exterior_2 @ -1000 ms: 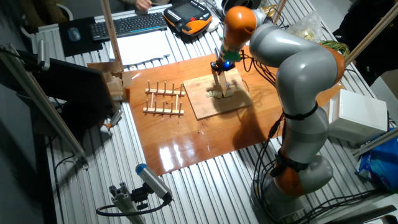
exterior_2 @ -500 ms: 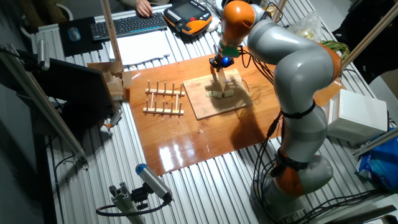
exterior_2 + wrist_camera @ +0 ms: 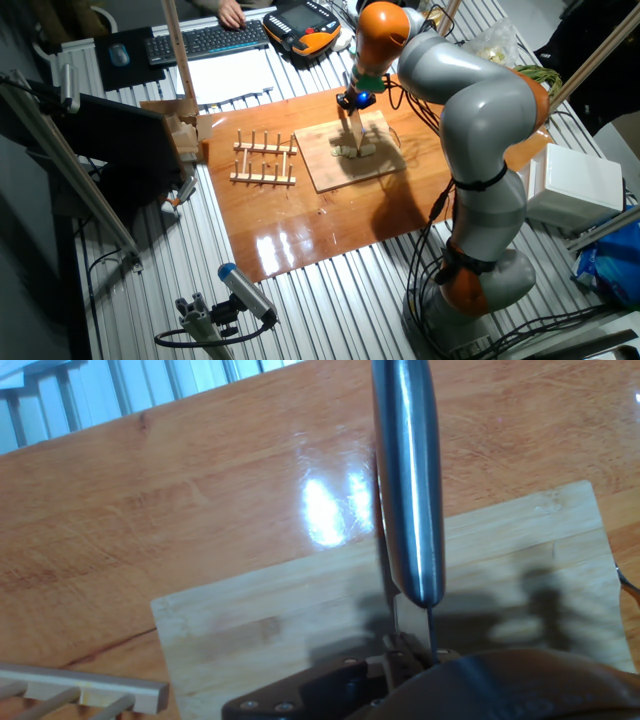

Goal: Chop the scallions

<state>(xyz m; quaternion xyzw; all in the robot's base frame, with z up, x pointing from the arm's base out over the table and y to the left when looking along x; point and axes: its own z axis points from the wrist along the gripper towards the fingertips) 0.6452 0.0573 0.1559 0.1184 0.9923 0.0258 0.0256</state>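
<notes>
A light wooden cutting board (image 3: 360, 165) lies on the brown tabletop. Small pale scallion bits (image 3: 350, 152) sit near its middle. My gripper (image 3: 350, 106) hangs over them, shut on a knife (image 3: 353, 130) that points down at the bits. Whether the tip touches them I cannot tell. In the hand view the steel handle (image 3: 408, 480) runs down the frame over the cutting board (image 3: 270, 630). The blade's base sits between my closed fingers (image 3: 400, 660). The scallions are hidden in that view.
A wooden peg rack (image 3: 265, 160) lies left of the board, its edge also in the hand view (image 3: 80, 695). A wooden block (image 3: 185, 130), a keyboard (image 3: 205, 40) and an orange pendant (image 3: 300, 28) stand at the back. A white box (image 3: 575, 180) is at the right.
The hand with the knife moved slightly left and back from one second ago. It has held still over the last half second.
</notes>
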